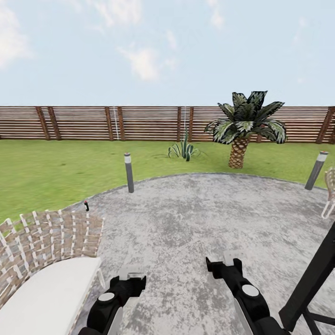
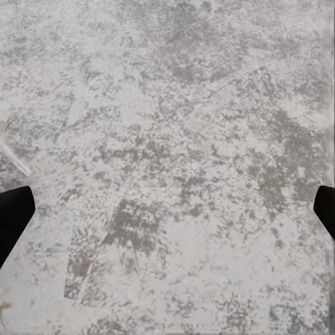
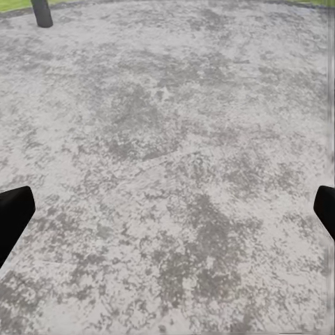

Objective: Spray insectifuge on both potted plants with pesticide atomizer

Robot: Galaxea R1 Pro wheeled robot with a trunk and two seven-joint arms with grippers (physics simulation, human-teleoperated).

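Dark-bodied pesticide atomizer [image 1: 86, 205] stands ahead-left of both empty, spread grippers, left gripper [image 1: 131, 274] nearest, so approach comes next.

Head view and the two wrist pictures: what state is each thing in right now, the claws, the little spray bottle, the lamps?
Left gripper: open, empty, over the patio.
Right gripper: open, empty.
Pesticide atomizer: upright at the patio's edge, untouched.
Near bollard lamp: upright.
Wicker seat: unoccupied.
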